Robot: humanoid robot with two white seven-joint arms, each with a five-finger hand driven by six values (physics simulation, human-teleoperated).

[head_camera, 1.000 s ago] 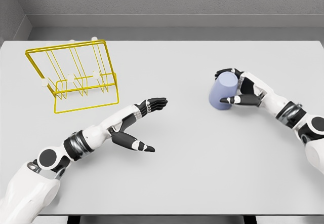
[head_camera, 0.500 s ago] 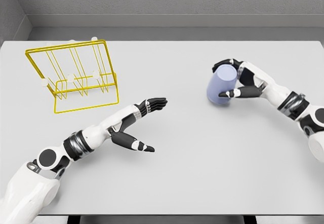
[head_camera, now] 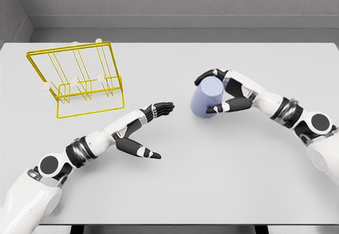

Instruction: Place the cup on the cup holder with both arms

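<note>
Cup (head_camera: 206,99) now leftward, unlabelled

Pale grey table (head_camera: 222,181) with yellow wire cup holder (head_camera: 79,83) at far left

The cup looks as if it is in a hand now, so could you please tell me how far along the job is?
Done: the right hand has grasped the pale blue cup. In hand: that cup sits tilted near the table's middle, facing the open left hand, which holds nothing. Left: the handover and placement, since the yellow wire cup holder at far left carries no cup.
</note>
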